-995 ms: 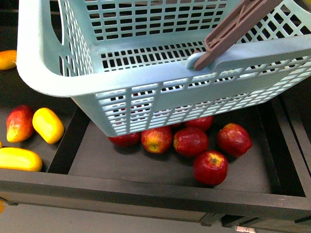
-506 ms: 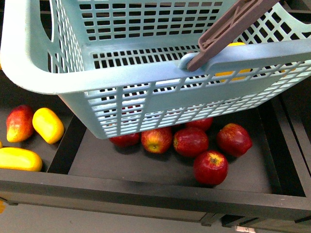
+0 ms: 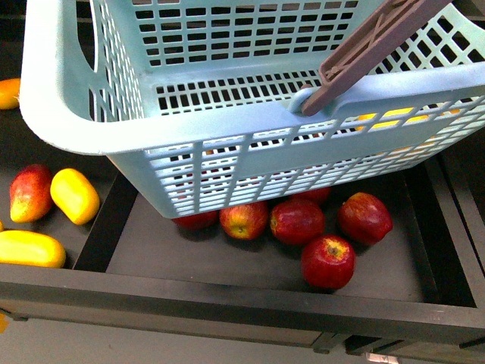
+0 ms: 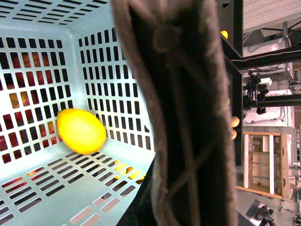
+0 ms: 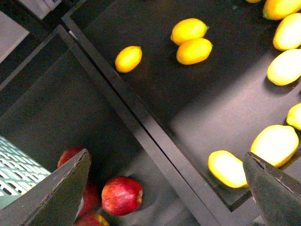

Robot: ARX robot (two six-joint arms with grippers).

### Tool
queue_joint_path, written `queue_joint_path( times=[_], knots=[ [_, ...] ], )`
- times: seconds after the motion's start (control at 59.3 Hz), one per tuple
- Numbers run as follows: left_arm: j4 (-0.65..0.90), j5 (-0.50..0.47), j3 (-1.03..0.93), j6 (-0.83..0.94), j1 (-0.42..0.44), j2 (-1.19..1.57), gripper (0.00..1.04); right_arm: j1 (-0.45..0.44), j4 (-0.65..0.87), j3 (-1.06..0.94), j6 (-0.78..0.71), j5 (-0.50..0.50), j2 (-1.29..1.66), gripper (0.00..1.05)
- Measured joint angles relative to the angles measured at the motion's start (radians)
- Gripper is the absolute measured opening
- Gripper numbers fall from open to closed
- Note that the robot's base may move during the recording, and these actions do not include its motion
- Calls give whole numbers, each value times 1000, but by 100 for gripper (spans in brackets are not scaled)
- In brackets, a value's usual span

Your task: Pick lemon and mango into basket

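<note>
Front view: the light aqua slotted plastic basket (image 3: 61,106) sits further right than half a second ago, uncovering an orange fruit (image 3: 9,92) at upper left. Its brown handle (image 3: 371,42) crosses the upper right. The small yellow oval lemon (image 4: 81,131) lies inside the basket, against a corner. The red-and-orange mango (image 3: 30,192) rests at left, just beside a plain yellow mango (image 3: 74,195). Dark-red apples (image 3: 327,262) lie lower in the frame, some screened by the basket. The right end effector (image 5: 165,155) hangs empty, fingers wide apart. The left end effector is closed on the basket, holding it up.

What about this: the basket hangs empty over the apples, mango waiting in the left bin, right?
Not empty: the left wrist view shows a yellow fruit lying inside the basket. It does hang over the apples, mango in the left bin.
</note>
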Motion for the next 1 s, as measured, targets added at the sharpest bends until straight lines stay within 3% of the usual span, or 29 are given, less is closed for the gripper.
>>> queue_joint_path(
  times=[0.337,0.456,0.557,0.844,0.894,0.995],
  knots=[
    [0,-1,0,0,0,0,5,0,20,-6,-14,-20,5,95],
    [0,2,0,-1,0,-1,5,-28,537,-185,-288,-341,35,77],
    [0,-3,0,2,0,-1,5,-6,785,-280,-494,-398,-13,60],
    [0,-3,0,1,1,-2,5,38,728,-377,-613,-352,-198,12],
    [0,-2,0,2,1,-2,5,77,702,-393,-617,-286,-240,2],
    [0,-1,0,1,0,-2,5,115,743,-432,-627,-280,-256,2]
  ],
)
